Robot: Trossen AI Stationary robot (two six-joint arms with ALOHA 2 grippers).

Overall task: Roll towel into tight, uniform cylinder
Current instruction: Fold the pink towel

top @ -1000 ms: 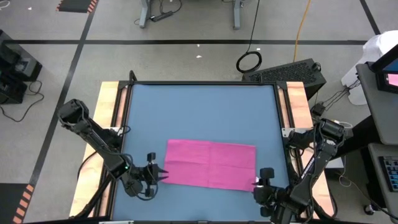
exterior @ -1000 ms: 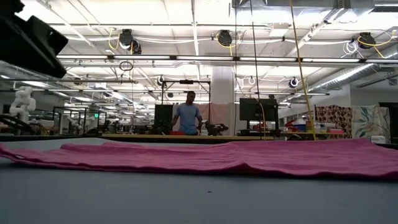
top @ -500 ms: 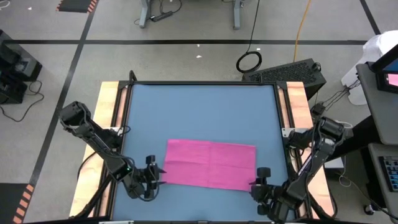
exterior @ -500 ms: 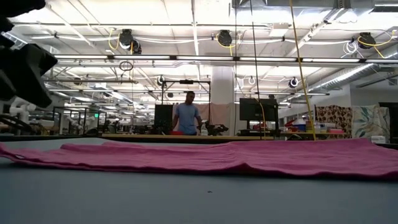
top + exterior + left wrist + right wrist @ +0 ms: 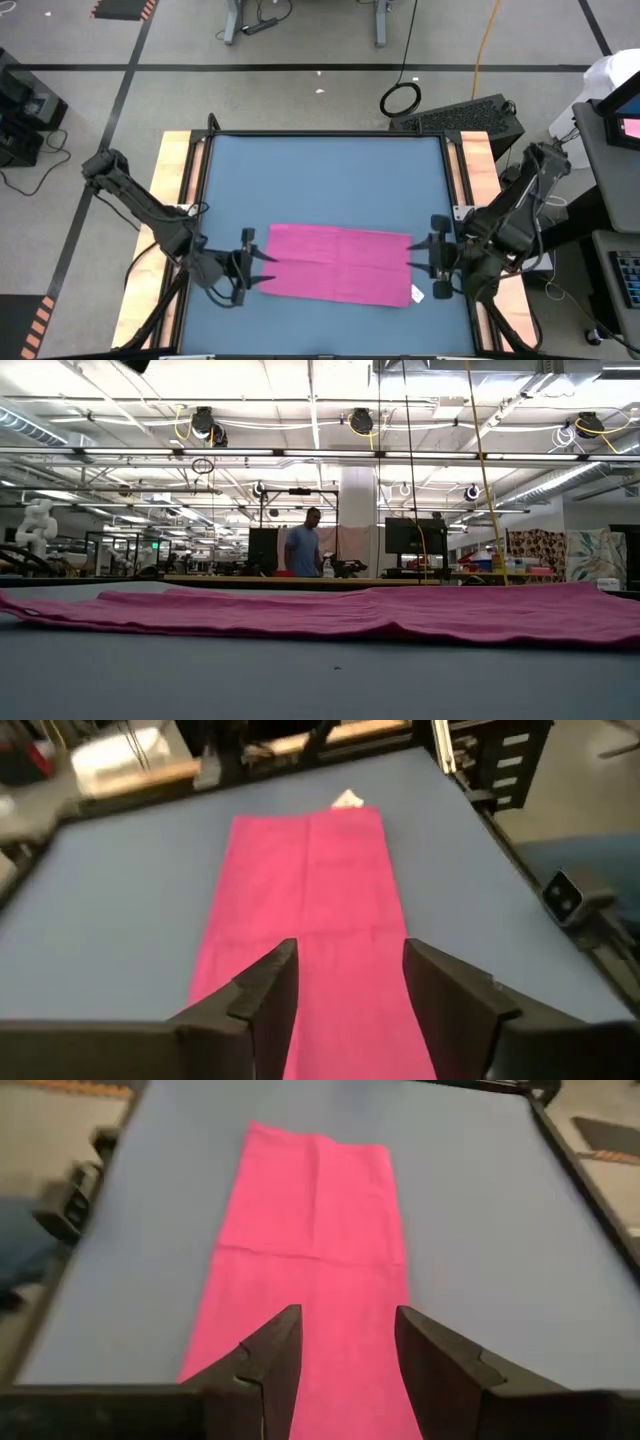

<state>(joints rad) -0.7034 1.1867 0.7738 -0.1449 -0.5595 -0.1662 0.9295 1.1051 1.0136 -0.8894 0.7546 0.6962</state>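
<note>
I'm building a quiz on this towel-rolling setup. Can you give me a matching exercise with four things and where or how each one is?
1. towel
2. white tag
3. left gripper
4. right gripper

a. at the towel's left short edge, jaws open
b. lying flat, unrolled
c. at the towel's right short edge, jaws open
d. at the towel's near right corner

Pairs: 1-b, 2-d, 3-a, 4-c

The left gripper [image 5: 262, 270] reaches in high from the table's left side with its fingers [image 5: 268, 995] parted, while the right gripper [image 5: 418, 266] faces it from the right side, its fingers [image 5: 272, 1352] likewise apart, both arms bent at the elbow.
</note>
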